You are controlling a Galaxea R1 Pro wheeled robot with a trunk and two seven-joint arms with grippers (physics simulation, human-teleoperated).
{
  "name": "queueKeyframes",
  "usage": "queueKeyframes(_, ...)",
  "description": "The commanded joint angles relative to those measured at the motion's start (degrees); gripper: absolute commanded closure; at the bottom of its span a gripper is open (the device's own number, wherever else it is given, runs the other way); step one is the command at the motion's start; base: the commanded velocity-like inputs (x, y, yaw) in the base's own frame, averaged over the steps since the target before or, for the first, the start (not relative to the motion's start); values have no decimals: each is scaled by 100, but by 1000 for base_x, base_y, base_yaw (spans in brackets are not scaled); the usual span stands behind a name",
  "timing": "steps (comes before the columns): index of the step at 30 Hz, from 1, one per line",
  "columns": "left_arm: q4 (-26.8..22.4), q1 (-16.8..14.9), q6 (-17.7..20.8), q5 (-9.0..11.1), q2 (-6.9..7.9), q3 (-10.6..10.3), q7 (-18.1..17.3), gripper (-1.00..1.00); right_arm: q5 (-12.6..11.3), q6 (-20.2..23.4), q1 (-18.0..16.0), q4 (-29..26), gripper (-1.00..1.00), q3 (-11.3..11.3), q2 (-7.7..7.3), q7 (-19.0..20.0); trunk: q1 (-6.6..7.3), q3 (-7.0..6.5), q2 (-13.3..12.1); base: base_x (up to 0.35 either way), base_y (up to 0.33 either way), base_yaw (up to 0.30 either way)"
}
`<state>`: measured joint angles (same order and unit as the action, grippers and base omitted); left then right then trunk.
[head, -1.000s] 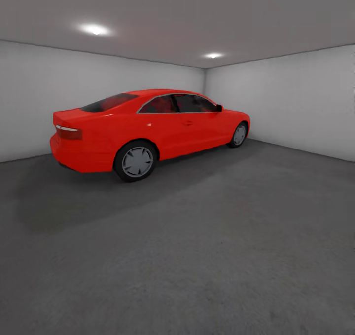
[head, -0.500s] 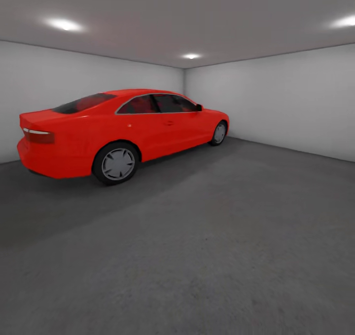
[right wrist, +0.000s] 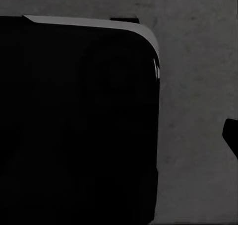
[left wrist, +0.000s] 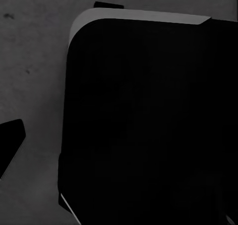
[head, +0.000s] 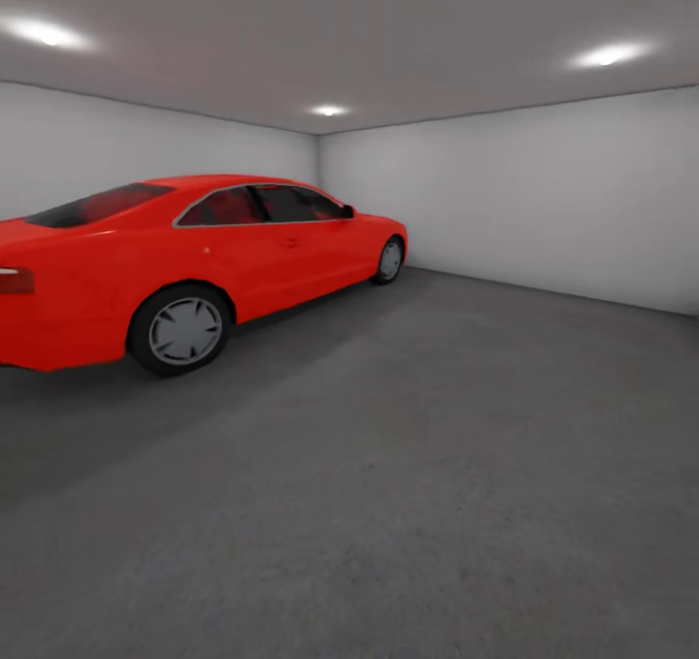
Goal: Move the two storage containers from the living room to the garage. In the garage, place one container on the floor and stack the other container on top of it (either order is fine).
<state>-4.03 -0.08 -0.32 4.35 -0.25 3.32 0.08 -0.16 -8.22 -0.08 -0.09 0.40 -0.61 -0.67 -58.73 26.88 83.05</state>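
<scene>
**Garage interior, red car parked at the left**

The garage (head: pixel 505 193) is a bare room with plain white walls, a grey ceiling and a dark grey floor (head: pixel 437 465) that spreads across the whole lower half of the head view. In the left wrist view a dark tip (left wrist: pixel 10 140) pokes in at the lower left edge, beside a large black rounded body (left wrist: pixel 148 120) of the robot with the grey floor behind it; in the right wrist view a similar dark tip (right wrist: pixel 231 135) shows at the right edge, next to another black rounded body (right wrist: pixel 74 120). Too little of either gripper shows to tell whether its jaws stand wide or closed — nothing can be seen held between them.

Further out, the red car (head: pixel 194 261) stands at the left of the head view, nose toward the far corner, its tail cut off by the left edge; a grey-hubbed rear wheel (head: pixel 181 330) rests on the floor and dark tinted windows run along its side. Three ceiling lights (head: pixel 328 111) glow overhead — one upper left, one upper right, one above the far corner
</scene>
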Motion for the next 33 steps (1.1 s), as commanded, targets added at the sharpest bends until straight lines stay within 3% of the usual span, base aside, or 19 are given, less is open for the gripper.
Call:
queueKeyframes(1, -1, -1, -3, 43, -2, 28, 2, -100, -1, -14, -1, 4, -100, 4, 0, -5, 0, 5, 2, 0, 0, -289)
queueKeyframes(25, -1, -1, -3, 40, -2, 11, -3, -100, -1, -22, -1, 39, -100, 13, 0, -3, 0, 5, 2, 1, 0, -289)
queueKeyframes(33, -1, -1, -3, 40, -1, 10, -7, -100, -1, -22, -1, 44, -100, 13, 0, -3, 0, 5, 2, 139, 0, -289)
